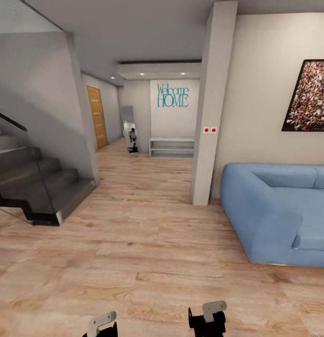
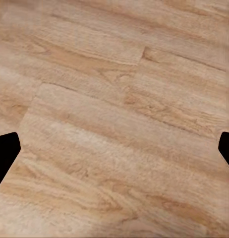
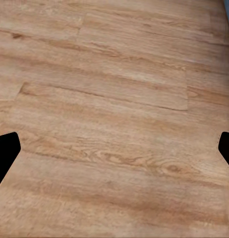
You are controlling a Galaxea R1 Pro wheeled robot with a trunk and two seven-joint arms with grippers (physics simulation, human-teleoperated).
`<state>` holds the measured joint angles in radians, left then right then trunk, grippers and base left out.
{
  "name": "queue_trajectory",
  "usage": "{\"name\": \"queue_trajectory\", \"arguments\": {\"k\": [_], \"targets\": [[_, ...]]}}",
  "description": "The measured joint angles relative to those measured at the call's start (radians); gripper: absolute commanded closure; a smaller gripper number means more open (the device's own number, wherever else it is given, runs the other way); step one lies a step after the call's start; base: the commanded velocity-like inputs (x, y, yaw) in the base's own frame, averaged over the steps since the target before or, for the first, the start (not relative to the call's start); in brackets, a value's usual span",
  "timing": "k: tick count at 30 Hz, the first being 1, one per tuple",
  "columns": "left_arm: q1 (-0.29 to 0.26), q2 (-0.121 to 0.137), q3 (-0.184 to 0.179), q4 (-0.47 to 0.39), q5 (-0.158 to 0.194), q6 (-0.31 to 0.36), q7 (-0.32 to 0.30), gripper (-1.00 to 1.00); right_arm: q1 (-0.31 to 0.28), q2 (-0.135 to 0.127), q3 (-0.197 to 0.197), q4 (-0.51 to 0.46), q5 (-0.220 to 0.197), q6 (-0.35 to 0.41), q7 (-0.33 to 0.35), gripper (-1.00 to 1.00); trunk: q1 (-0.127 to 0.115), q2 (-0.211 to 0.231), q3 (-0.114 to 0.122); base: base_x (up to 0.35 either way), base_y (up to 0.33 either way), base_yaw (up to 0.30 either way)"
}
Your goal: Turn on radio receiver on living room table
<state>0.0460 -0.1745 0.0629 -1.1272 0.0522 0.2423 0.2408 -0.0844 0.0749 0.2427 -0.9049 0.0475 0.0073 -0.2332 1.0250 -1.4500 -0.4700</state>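
The radio receiver and the table are out of view. I stand on the light wood plank floor [image 1: 147, 252] of the living room, facing an entry hall. My left gripper [image 2: 114, 151] is open over bare planks, its two black fingertips [image 2: 5, 153] far apart. My right gripper [image 3: 114, 151] is open the same way over the floor, with nothing between its fingertips [image 3: 5, 151]. Both arms' ends peek in at the bottom edge of the head view, the left arm [image 1: 103, 325] and the right arm [image 1: 208, 320].
A blue sectional sofa [image 1: 274, 210] stands at the right. A square pillar [image 1: 208, 117] rises beside its near end. Dark stairs [image 1: 35, 182] with a glass rail are at the left. A hallway with a white bench [image 1: 172, 147] and "Welcome HOME" lettering [image 1: 172, 96] runs ahead.
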Motion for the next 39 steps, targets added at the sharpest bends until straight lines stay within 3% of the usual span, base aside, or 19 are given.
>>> {"name": "queue_trajectory", "arguments": {"k": [39], "targets": [[0.000,0.000,0.000,0.000,0.000,0.000,0.000,-1.00,0.000,0.000,0.001,0.008,0.000,0.000,0.001,-1.00,0.000,0.000,0.000,0.336,0.080,-0.277]]}}
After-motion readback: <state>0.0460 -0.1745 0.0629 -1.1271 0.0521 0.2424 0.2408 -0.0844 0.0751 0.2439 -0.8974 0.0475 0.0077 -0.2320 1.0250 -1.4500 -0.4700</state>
